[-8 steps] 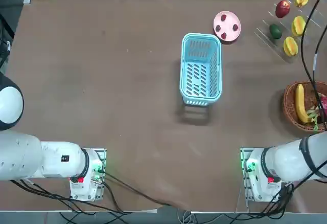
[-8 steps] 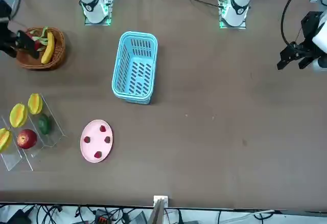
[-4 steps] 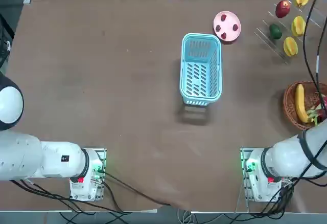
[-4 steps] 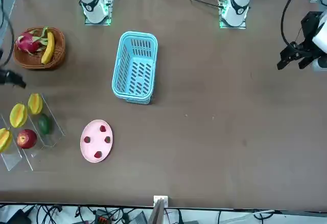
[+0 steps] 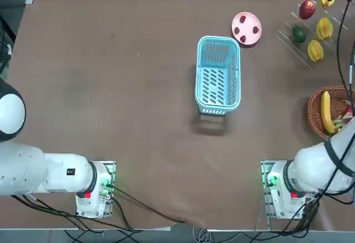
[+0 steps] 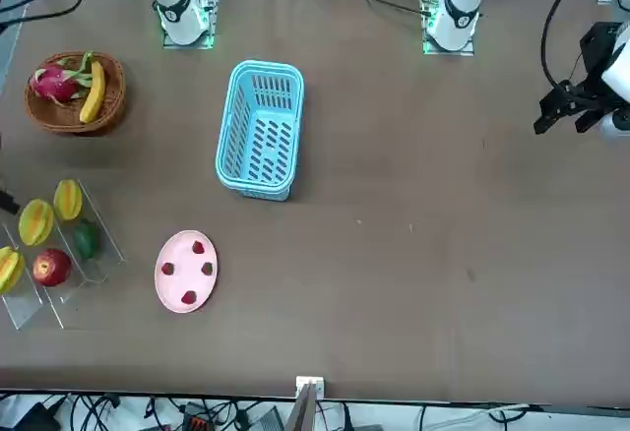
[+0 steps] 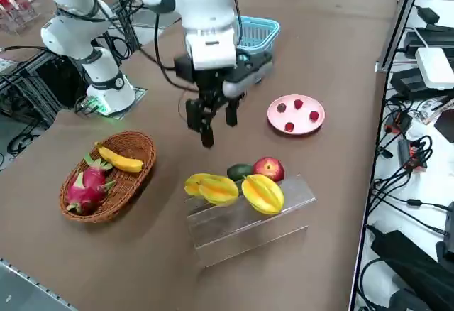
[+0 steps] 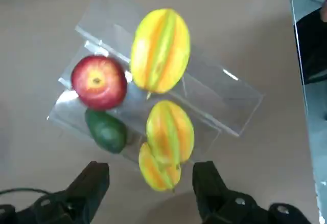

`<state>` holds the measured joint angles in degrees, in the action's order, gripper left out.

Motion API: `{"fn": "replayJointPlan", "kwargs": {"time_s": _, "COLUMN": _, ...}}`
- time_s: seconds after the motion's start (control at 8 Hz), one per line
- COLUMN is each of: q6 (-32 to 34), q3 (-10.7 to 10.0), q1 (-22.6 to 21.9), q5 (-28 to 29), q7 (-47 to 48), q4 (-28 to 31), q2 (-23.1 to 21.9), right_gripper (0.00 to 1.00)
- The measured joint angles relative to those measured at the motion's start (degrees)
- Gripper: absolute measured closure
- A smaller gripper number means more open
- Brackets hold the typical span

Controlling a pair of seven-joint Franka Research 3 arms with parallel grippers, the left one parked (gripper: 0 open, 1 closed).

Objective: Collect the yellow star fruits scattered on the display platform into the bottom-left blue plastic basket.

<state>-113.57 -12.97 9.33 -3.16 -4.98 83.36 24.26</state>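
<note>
We count three yellow star fruits [image 7: 263, 192] on the display platform [image 7: 248, 226], a clear tiered rack that we take as our landmark; one lies on the upper step and two sit lower, the lowest pair [image 8: 170, 132] touching each other. Sharing the platform with them are one red apple [image 7: 268, 168] and one green fruit [image 7: 240, 172], the apple on the middle step and the green fruit on the low step beside the star fruits, the apple just beside the green fruit. The right gripper [image 7: 216, 125] hangs above the table just beside the platform's low edge, pointing down, its two fingers [image 8: 91, 185] spread wide apart with nothing between them; in the wrist view the lowest star fruit [image 8: 156, 171] sits between the fingers, apart from both. One blue plastic basket [image 5: 217, 74] stands well apart from the platform, toward the table's middle, and holds nothing. Between basket and platform lies one round pink plate [image 5: 246, 28] carrying four small red pieces. One brown wicker basket [image 7: 108, 175] sits near the platform on the robot's side, holding one banana [image 7: 119, 159] and one pink dragon fruit [image 7: 86, 189].
</note>
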Motion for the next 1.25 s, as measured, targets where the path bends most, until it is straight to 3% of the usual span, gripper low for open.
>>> {"fn": "replayJointPlan", "kwargs": {"time_s": 0.75, "q6": -3.6, "q3": 0.0, "q1": 5.0, "q5": 7.4, "q7": 0.1, "q4": -8.5, "q2": 8.5, "right_gripper": 0.0}}
{"fn": "replayJointPlan", "kwargs": {"time_s": 1.25, "q6": -8.8, "q3": 0.3, "q1": 5.3, "q5": 13.6, "q7": 1.4, "q4": -10.1, "q2": 10.5, "right_gripper": 0.0}}
